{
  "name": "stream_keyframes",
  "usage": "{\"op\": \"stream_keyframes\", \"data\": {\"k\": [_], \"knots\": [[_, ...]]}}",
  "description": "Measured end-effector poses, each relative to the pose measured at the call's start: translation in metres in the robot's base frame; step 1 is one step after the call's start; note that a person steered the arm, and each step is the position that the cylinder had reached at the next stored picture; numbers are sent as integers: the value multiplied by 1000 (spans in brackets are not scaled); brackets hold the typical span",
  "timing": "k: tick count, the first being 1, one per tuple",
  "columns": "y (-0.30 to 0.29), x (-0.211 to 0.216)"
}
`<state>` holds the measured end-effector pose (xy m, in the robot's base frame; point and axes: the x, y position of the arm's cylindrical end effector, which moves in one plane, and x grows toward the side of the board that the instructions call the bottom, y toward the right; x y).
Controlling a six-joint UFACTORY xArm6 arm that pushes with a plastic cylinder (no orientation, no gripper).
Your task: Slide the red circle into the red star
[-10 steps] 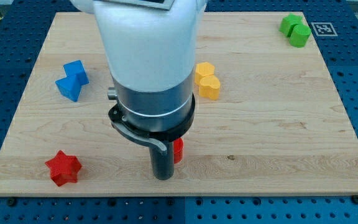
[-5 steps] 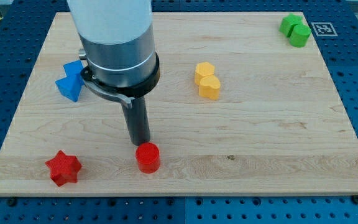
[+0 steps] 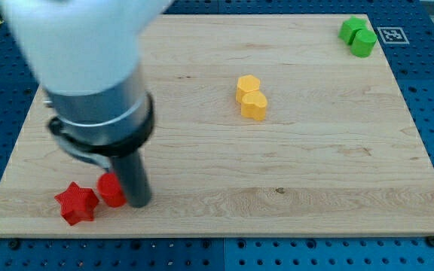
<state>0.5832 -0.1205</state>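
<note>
The tip [image 3: 139,202] presses the red circle [image 3: 111,190] from the view's right, touching the red star [image 3: 76,202]. No claw exists, only a bare rod. An off-centre push could slip the circle past the star.

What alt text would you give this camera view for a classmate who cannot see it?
My tip sits against the right side of the red circle, which lies just right of the red star near the wooden board's bottom-left corner. A yellow block sits mid-board; a green block sits top right.

Colours on the board
Red star [image 3: 76,203]; red circle [image 3: 111,190]; yellow block [image 3: 252,97]; green block [image 3: 359,35]; dark rod tip [image 3: 139,202]; pale wood-grain board [image 3: 315,150].
</note>
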Motion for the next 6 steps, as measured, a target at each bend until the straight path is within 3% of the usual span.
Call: {"op": "stream_keyframes", "data": {"k": [6], "knots": [[-31, -22]]}}
